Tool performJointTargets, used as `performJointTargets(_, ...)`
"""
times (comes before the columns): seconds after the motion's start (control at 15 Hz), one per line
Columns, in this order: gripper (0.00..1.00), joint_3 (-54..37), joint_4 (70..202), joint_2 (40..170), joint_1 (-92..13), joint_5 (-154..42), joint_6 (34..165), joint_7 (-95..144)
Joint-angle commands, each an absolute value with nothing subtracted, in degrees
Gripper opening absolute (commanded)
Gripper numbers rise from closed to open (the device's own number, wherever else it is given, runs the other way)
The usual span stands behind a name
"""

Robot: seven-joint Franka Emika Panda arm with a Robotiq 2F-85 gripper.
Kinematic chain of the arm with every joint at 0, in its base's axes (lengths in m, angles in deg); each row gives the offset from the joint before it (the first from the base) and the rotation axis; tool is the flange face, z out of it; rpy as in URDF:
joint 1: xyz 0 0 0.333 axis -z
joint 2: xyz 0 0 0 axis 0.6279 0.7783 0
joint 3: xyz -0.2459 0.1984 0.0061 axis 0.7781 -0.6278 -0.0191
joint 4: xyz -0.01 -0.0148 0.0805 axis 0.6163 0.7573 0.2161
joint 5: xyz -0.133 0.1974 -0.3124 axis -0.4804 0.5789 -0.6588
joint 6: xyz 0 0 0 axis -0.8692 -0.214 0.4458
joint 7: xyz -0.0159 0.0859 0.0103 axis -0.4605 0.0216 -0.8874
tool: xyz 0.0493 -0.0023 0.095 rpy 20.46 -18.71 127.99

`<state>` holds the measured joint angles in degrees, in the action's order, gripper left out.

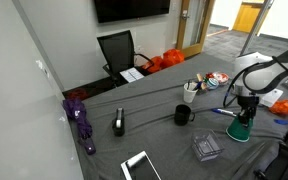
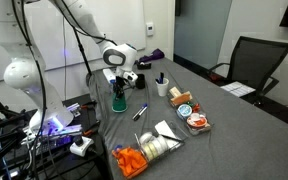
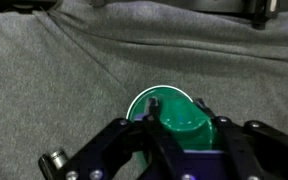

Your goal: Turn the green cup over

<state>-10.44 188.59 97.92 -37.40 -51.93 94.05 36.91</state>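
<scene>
The green cup (image 1: 242,129) stands on the grey table cloth with its wide end down, near the table's edge in both exterior views (image 2: 118,102). My gripper (image 1: 247,108) comes down over it (image 2: 121,88) at a slant. In the wrist view the cup (image 3: 174,122) fills the space between the two black fingers. The gripper (image 3: 175,102) is closed against the cup's sides. The cup's pale rim shows against the cloth beyond the fingertips.
A black mug (image 1: 182,115) and a white cup with pens (image 1: 190,92) stand mid-table. A clear plastic box (image 1: 206,148), a tablet (image 1: 139,165) and a blue pen (image 2: 141,110) lie nearby. Food tubs (image 2: 189,115) and orange items (image 2: 131,160) sit further along.
</scene>
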Motion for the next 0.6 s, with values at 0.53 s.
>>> performJointTargets(0.53, 0.14, -9.3, 158.7, 113.0, -34.5, -46.0, 57.0, 34.4)
